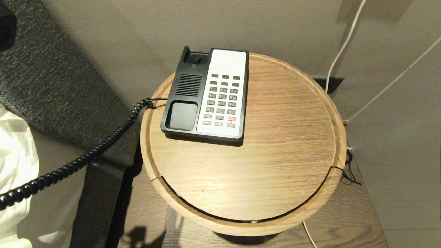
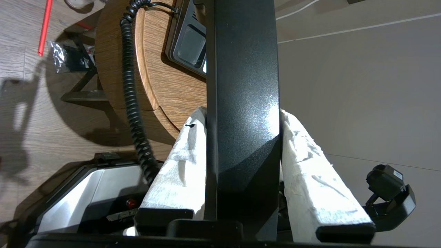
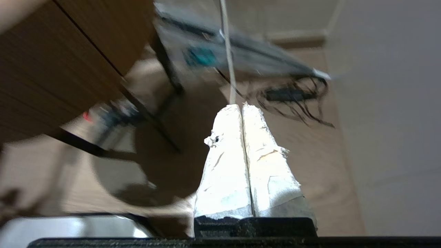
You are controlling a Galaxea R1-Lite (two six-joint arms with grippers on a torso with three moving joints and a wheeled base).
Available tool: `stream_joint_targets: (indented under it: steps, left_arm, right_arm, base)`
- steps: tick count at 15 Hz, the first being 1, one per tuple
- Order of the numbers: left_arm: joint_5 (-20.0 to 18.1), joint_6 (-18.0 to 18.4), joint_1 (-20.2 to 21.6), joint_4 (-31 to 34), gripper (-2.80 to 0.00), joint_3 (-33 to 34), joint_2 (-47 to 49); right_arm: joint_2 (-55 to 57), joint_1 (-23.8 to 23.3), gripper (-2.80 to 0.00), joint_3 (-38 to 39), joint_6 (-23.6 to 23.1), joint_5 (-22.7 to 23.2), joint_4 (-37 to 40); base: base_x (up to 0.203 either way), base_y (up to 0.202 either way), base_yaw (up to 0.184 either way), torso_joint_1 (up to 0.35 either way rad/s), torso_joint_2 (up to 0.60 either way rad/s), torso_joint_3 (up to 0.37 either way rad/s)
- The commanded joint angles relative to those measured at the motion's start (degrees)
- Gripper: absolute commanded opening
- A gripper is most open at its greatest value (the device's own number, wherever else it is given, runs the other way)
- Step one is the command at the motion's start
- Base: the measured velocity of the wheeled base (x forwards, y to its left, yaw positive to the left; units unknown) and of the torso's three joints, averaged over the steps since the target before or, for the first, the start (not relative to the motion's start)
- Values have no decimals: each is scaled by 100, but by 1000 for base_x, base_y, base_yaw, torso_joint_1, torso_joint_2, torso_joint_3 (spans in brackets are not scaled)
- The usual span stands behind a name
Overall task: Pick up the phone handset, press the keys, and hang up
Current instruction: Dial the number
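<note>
The black phone base point(image 1: 182, 86) sits at the back left of a round wooden table point(image 1: 275, 144), its cradle empty. Its keys point(image 1: 222, 100) lie in rows on the white faceplate. The phone handset point(image 2: 243, 86) is off the base, gripped between the white-wrapped fingers point(image 2: 186, 158) of my left gripper point(image 2: 241, 117), out of the head view to the left of the table. The coiled cord point(image 1: 86, 158) stretches from the base off the picture's left edge. My right gripper point(image 3: 243, 106) is shut and empty, low beside the table, over the floor.
A grey upholstered headboard point(image 1: 51, 79) and white bedding point(image 1: 13, 162) lie left of the table. White cables point(image 1: 344, 44) run down the wall at right, with black wires point(image 3: 296, 96) on the floor. The robot's own base point(image 2: 86, 193) shows below the left wrist.
</note>
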Motion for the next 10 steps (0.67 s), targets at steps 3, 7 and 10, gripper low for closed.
stream_joint_targets:
  steps: [3,7,10]
  left_arm:
    - [4,-24,3,28,-280,24,25]
    - [-2,-19,-6,28,-280,16,39]
    - [-2,-7,-6,28,-280,-19,122]
  right_arm:
    - [5,0,-280,-3070,246,610,2421]
    - [756,3,-280,-5494,792,1229,3792]
    - [2882,10,-280,-6882,1406,1438,4155]
  base:
    - [0,0,0,0,0,0]
    - [0,0,0,0,0,0]
    - [0,0,0,0,0,0]
